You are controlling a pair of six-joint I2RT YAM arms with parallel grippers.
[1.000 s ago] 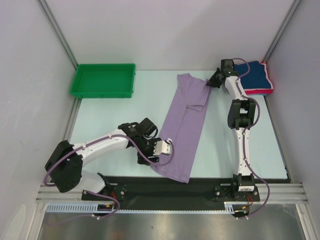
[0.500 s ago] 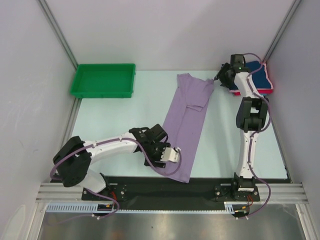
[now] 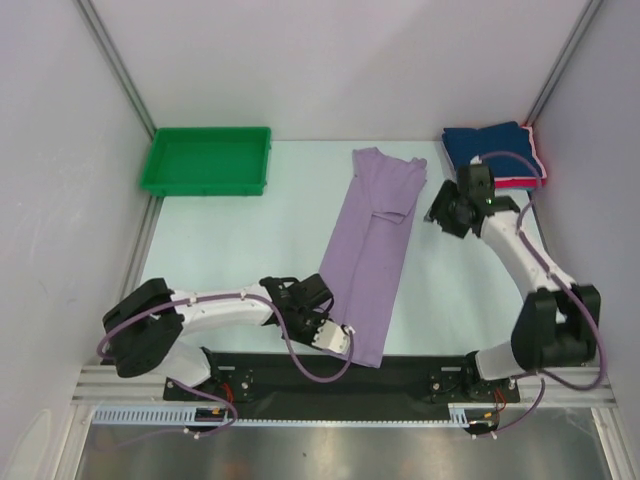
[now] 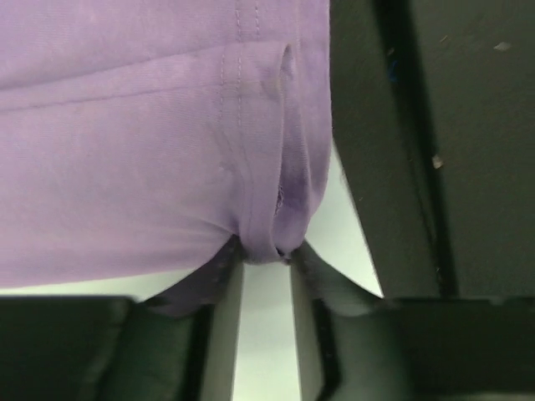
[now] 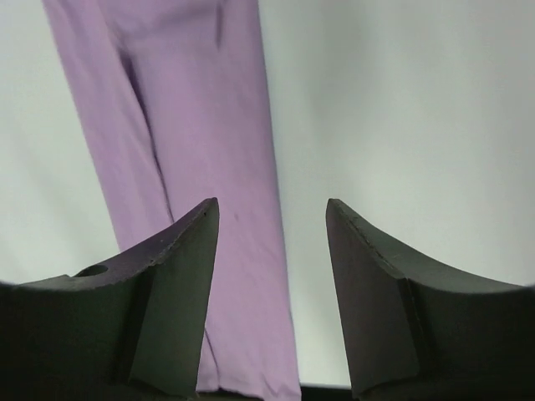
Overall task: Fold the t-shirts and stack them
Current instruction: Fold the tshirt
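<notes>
Currently, the lavender t-shirt lies flat on the surface as a long narrow strip folded lengthwise. It runs from the far middle of the surface to the near edge, where its hem reaches the black mounting plate. One sleeve is folded onto the body at the far end. The left hand sits low at the near hem. In the left wrist view, the left hand is narrowed on a small bunched fold of the hem, and the cloth appears to be pinched between the fingertips, though the contact point is partly shadowed. The right hand is positioned just beside the far right edge of the lavender t-shirt and is apart from it. In the right wrist view, its fingers stand wide apart with nothing between them, and the shirt strip is seen below the left finger. The navy t-shirt rests folded on top of the pink-red t-shirt in the far right corner. The green tray stands in the far left corner.
</notes>
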